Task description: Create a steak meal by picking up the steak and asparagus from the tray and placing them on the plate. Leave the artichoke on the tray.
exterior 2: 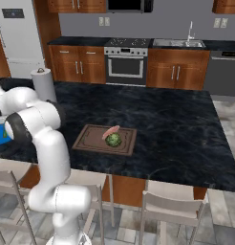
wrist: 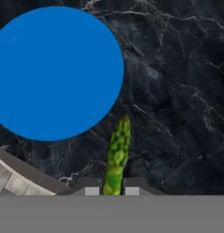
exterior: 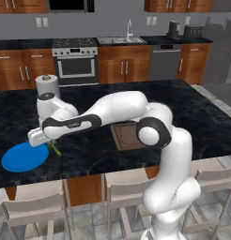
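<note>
My gripper (exterior: pixel 52 143) is shut on the asparagus (wrist: pixel 117 154), a thin green stalk that sticks out from between the fingers (wrist: pixel 92 187). It hangs just above the dark counter, beside the right edge of the blue plate (exterior: pixel 24 157). Seen from the hand, the plate (wrist: pixel 54 73) lies up and to the left of the stalk's tip. The brown wooden tray (exterior 2: pixel 93 140) sits mid-counter, with the pinkish steak (exterior 2: pixel 110 130) and the round green artichoke (exterior 2: pixel 113 139) on it. The tray (exterior: pixel 124 136) is partly hidden behind my arm in the left base view.
A paper towel roll (exterior: pixel 47 86) stands on the counter behind the gripper. The counter's front edge (wrist: pixel 27 170) runs close below the plate, and chairs (exterior: pixel 35 213) stand along it. Stove and sink line the back wall.
</note>
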Tool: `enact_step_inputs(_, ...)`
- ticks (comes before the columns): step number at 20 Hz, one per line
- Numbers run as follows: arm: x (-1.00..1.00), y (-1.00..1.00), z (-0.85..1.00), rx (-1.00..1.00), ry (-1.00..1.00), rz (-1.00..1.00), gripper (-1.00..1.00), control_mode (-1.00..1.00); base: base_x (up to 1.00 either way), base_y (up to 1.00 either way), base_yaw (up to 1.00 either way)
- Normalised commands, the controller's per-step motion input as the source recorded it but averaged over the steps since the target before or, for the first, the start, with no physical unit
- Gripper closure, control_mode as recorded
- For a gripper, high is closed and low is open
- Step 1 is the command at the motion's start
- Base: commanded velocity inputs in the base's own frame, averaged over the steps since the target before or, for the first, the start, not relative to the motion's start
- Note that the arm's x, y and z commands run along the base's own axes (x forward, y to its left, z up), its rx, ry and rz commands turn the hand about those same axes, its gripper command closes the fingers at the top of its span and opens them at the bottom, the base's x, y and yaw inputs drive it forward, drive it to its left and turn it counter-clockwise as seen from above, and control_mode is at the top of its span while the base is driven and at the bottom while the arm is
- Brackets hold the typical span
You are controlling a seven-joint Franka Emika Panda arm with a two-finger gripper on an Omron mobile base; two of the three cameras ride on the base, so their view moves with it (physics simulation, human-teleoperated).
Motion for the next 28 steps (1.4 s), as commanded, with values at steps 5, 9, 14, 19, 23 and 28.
enact_step_inputs(5, 0.13, 0.56, -0.07, 0.00, 0.02, 0.00, 1.00, -1.00, 0.00, 0.00, 0.00)
enact_step_inputs(9, 0.29, 0.40, -0.31, 0.00, 0.01, 0.01, 1.00, -1.00, 0.00, 0.00, 0.00)
enact_step_inputs(14, 0.22, 0.14, -0.46, 0.00, 0.00, 0.01, 1.00, -1.00, 0.00, 0.00, 0.00)
enact_step_inputs(19, 0.21, 0.07, -0.36, 0.00, 0.00, 0.01, 1.00, -1.00, 0.00, 0.00, 0.00)
enact_step_inputs(23, 0.29, 0.00, -0.30, 0.00, 0.00, 0.00, 1.00, -1.00, 0.00, 0.00, 0.00)
enact_step_inputs(28, 0.39, 0.04, -0.22, 0.00, 0.00, 0.00, 1.00, -1.00, 0.00, 0.00, 0.00)
